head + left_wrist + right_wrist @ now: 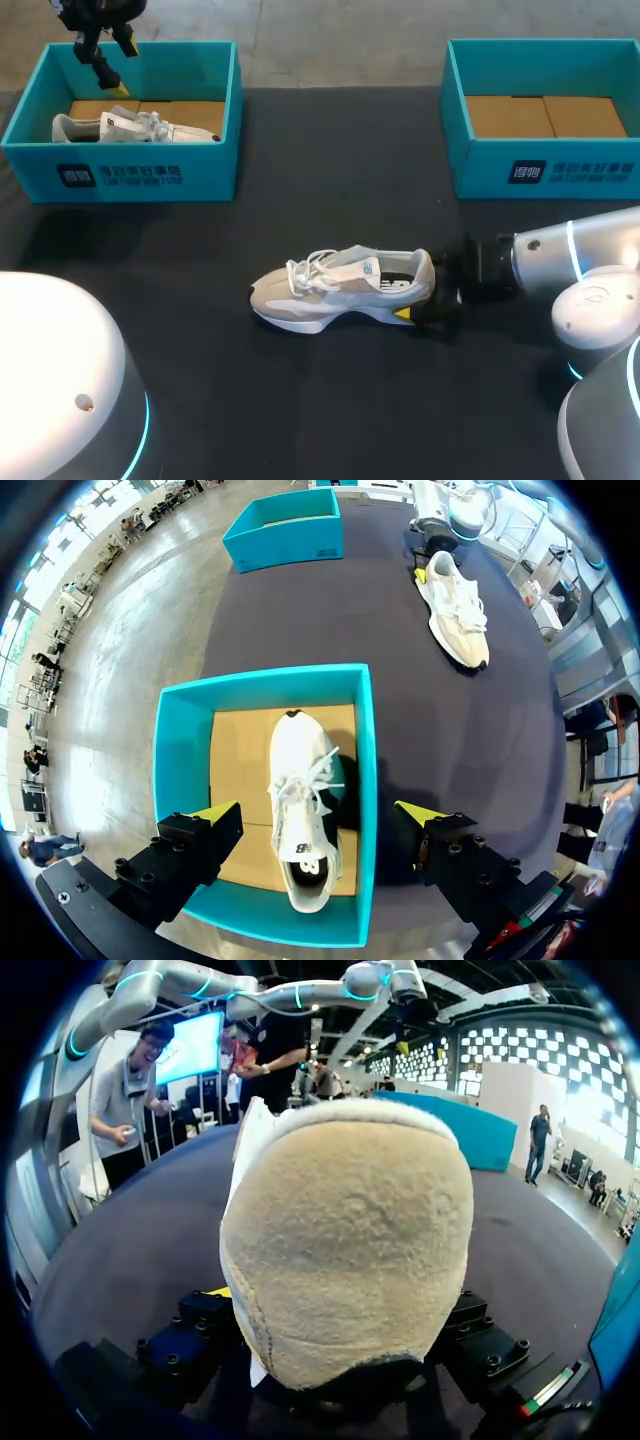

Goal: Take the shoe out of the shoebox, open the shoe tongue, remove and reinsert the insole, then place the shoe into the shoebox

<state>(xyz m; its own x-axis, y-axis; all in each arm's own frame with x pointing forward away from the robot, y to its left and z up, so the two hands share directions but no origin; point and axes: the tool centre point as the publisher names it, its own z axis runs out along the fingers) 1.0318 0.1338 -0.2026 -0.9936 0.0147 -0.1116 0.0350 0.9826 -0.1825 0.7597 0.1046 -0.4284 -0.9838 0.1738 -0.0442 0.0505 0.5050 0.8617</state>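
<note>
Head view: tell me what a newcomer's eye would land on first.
A white shoe lies mid-table, its heel clamped in the right gripper. The open left gripper hangs above the left shoebox, which holds a second shoe; the right shoebox shows bare cardboard.

Yellow tips of the right pincer (342,1355) mostly behind the shoe (345,1230) heel

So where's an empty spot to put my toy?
The black table is bare between the left shoebox and the right shoebox, and in front of the loose shoe. The right shoebox is empty too. Crowded: the left shoebox, with the second shoe under the left fingers, and the loose shoe's heel, in the right fingers.
</note>
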